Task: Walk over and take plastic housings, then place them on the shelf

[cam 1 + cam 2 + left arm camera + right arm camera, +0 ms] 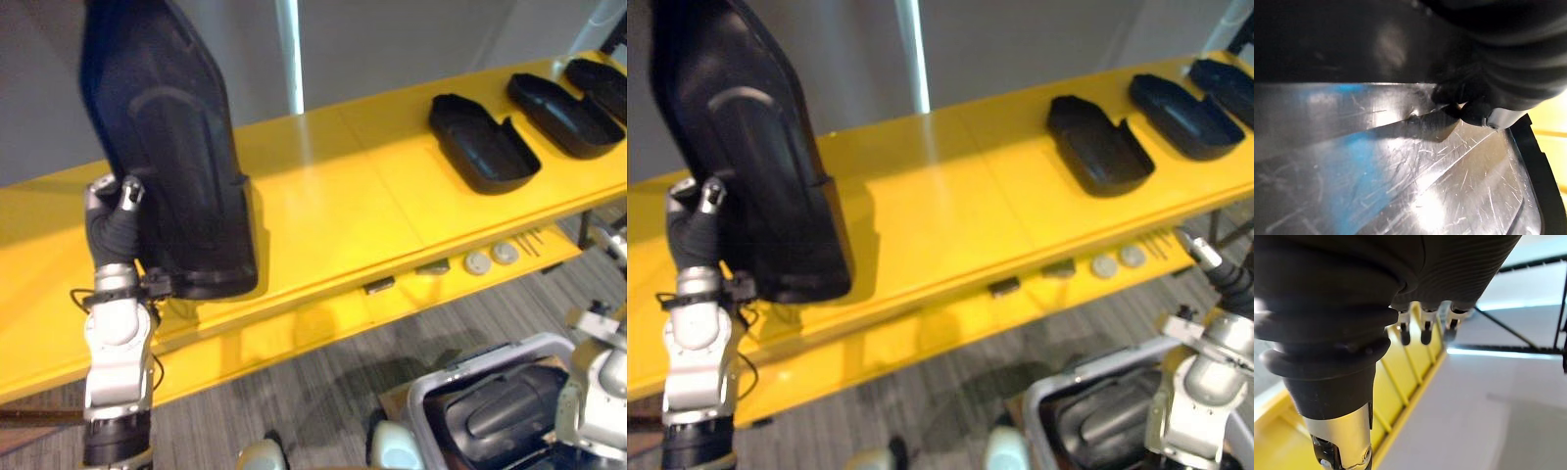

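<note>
Scratched, glossy black plastic housing [1400,166] is seen from very close. One dark fingertip [1475,111] of the left hand [1508,63] is pressed against its surface. A strip of yellow shelf [1553,147] is seen past the housing's rim.

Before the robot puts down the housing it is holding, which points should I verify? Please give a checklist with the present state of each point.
1. Grip: ok. The left robot hand has its thumb on the edge of the held housing.
2. Position: ok. The held housing stands upright over the yellow shelf, near its front edge.
3. Lower end touching the shelf: cannot tell.
4. Free space: ok. A bare stretch of shelf lies between it and the three placed housings.
5. Other arm out of the way: ok. The right robot hand is low by the bin, fingers straight, holding nothing.
</note>
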